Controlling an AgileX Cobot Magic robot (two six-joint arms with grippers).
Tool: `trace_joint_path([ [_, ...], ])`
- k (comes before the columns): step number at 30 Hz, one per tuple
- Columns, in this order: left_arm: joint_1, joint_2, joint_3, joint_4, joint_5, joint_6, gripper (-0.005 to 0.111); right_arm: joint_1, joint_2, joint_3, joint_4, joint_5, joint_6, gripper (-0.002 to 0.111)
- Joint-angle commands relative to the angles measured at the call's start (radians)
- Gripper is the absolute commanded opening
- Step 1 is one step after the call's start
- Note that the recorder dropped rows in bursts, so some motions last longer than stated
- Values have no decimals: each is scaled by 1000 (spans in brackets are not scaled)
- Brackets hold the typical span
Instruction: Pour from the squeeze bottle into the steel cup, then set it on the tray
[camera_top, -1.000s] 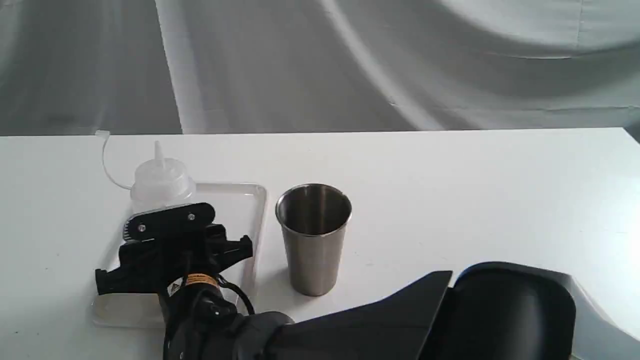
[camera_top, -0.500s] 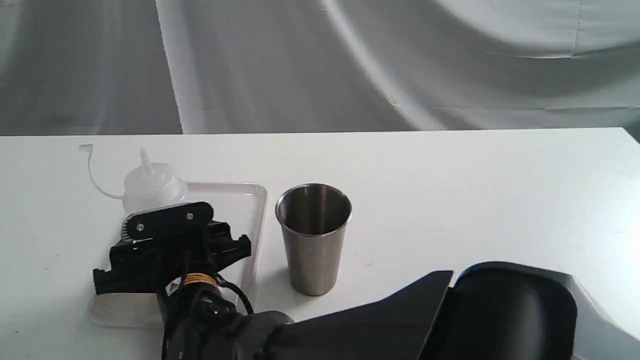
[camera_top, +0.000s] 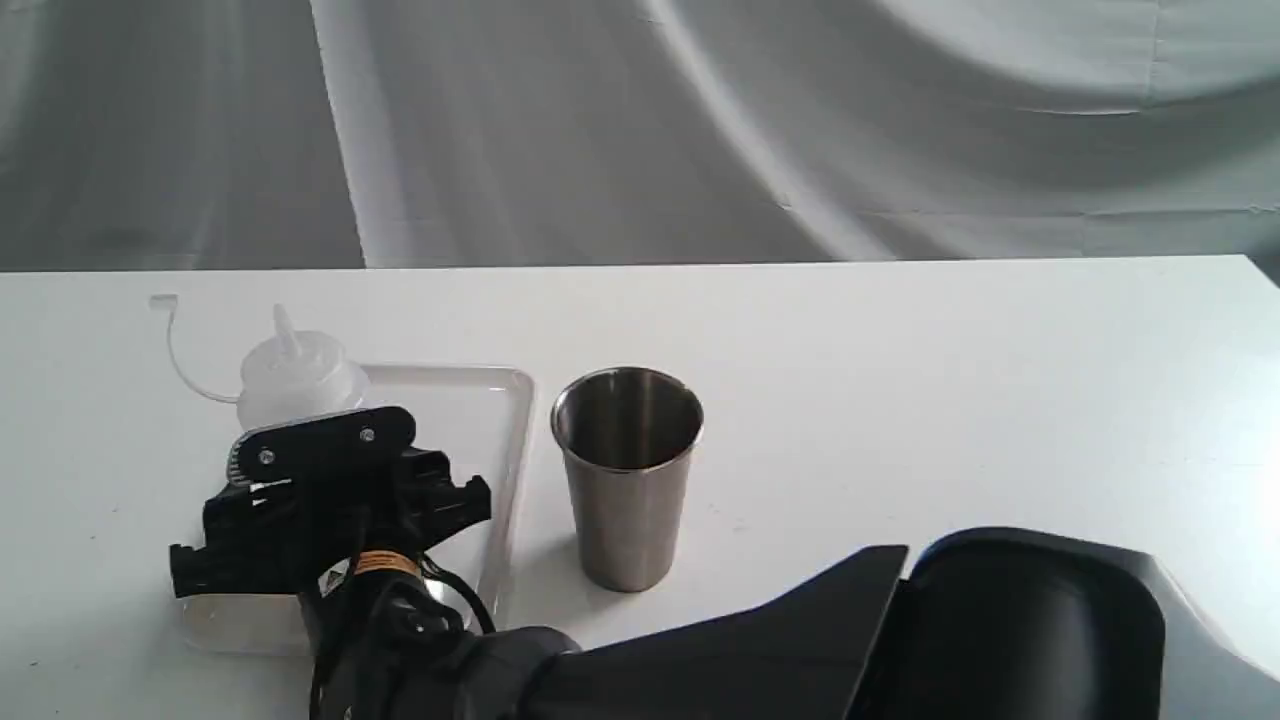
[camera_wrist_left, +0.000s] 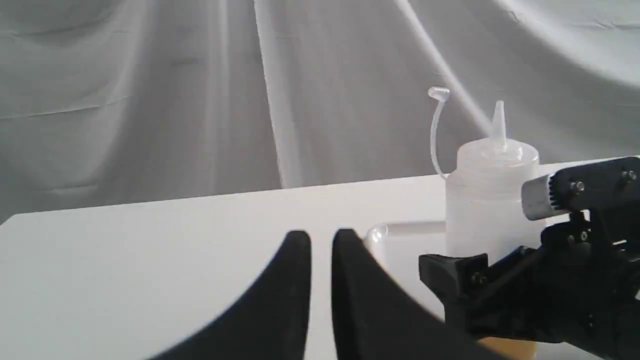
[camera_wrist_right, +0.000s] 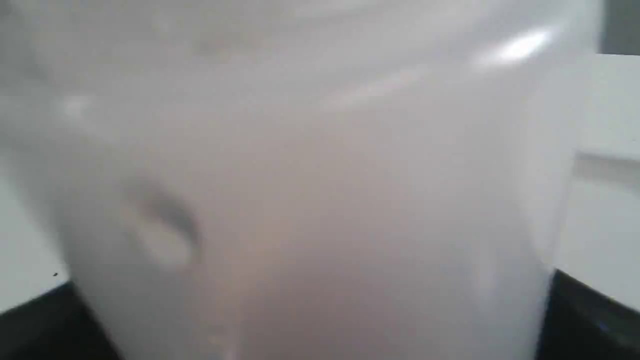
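Note:
My right gripper (camera_top: 312, 478) reaches across from the right and is open around the squeeze bottle (camera_top: 298, 382), which stands nearly upright over the left part of the white tray (camera_top: 487, 400). Whether its base touches the tray is hidden. The cap strap (camera_top: 172, 340) arcs off to the left. The left wrist view shows the bottle (camera_wrist_left: 487, 200) with amber liquid low inside and the tray rim (camera_wrist_left: 400, 229). In the right wrist view the bottle (camera_wrist_right: 310, 175) fills the picture between black fingers (camera_wrist_right: 590, 320). The steel cup (camera_top: 627, 490) stands upright just right of the tray. My left gripper (camera_wrist_left: 321, 270) holds nothing, fingers nearly together.
The white table (camera_top: 950, 400) runs wide to the right of the cup. A grey cloth backdrop (camera_top: 700, 130) hangs behind the table's far edge. My right arm's black links (camera_top: 900, 640) cross the front of the table.
The right gripper has opened wider around the bottle, which has shifted a little to the left over the tray. The cup has not moved.

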Motion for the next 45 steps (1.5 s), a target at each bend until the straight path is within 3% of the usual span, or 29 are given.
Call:
trace_joint_path([
  [1,-5,-5,4,1,-2,-2,8,3,-15,-5,-4,34,-31,80],
  [8,-5,-5,4,1,-2,-2,8,3,-15,-5,-4,34,-46,105],
  [45,-5,-5,4,1,-2,-5,8,41,-272,311,-42,55,-70,105],
])
